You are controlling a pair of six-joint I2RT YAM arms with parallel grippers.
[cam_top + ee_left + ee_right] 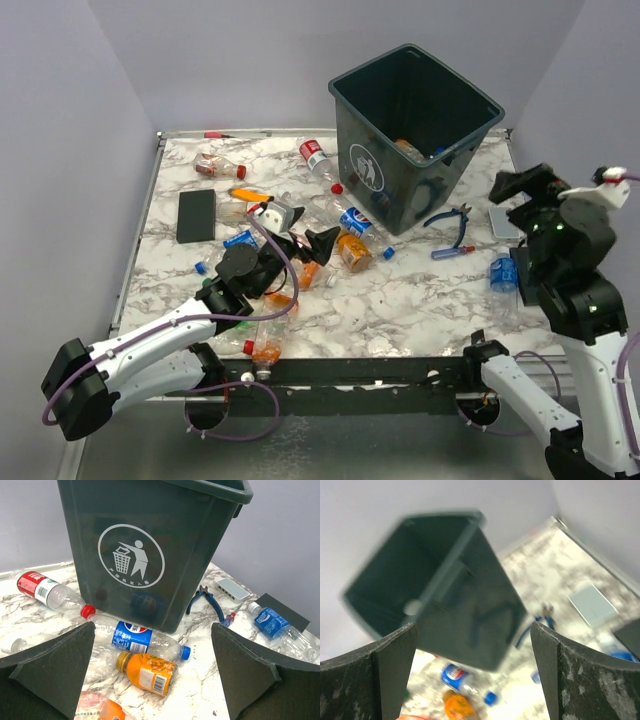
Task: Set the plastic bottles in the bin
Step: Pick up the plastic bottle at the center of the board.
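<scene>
The bin stood upright at the far right of the marble table, mouth up, where either arm could reach over its rim and let go. At least one orange item already lay inside it. Most of the plastic bottles lay on their sides, scattered to its left and front, so the task looked barely begun.

The left gripper hung well above that cluster, jaws spread wide with nothing between them. In its wrist view the fingers framed an orange bottle lying just beside a blue-labelled cola bottle, close to the foot of the bin. That stance suited lining up a pick, most likely of the orange one. A red-labelled bottle lay further left.

The right gripper was held high, jaws likewise apart and empty. Its view was smeared, so its aim was hard to judge; perhaps the bin's mouth. A blue bottle lay on the table below that arm, near the blue-handled pliers, which were not meant for the bin
</scene>
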